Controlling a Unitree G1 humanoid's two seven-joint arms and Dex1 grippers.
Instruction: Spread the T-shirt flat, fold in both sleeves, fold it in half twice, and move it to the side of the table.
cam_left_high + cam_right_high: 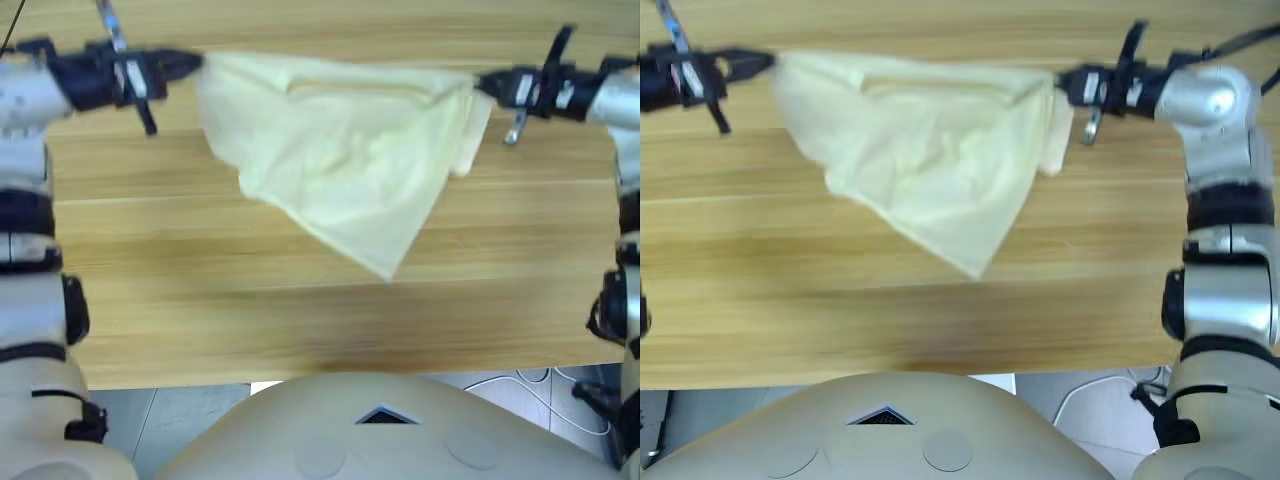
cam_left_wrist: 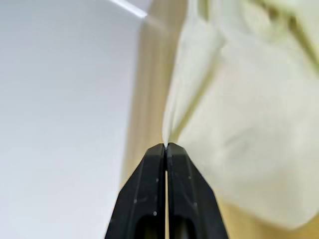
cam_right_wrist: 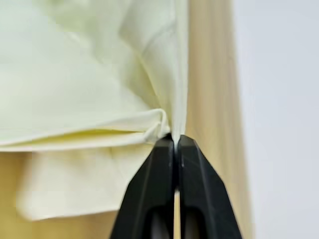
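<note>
A pale yellow T-shirt [image 1: 340, 160] hangs stretched between my two grippers above the wooden table [image 1: 300, 310]. Its top edge runs taut from left to right and the rest droops to a point near the table's middle. My left gripper [image 1: 196, 64] is shut on the T-shirt's left corner [image 2: 167, 139]. At the other end my right gripper [image 1: 480, 84] is shut on the right corner, where the cloth [image 3: 99, 89] bunches into folds; a sleeve flap hangs just below it. Both pairs of black fingers [image 2: 149, 189] [image 3: 194, 189] are pressed together on the fabric's edge.
The table's near edge [image 1: 330, 370] runs across the front, with grey floor and white cables [image 1: 520, 385] below it at the right. Bare wood lies in front of the hanging cloth and to both sides.
</note>
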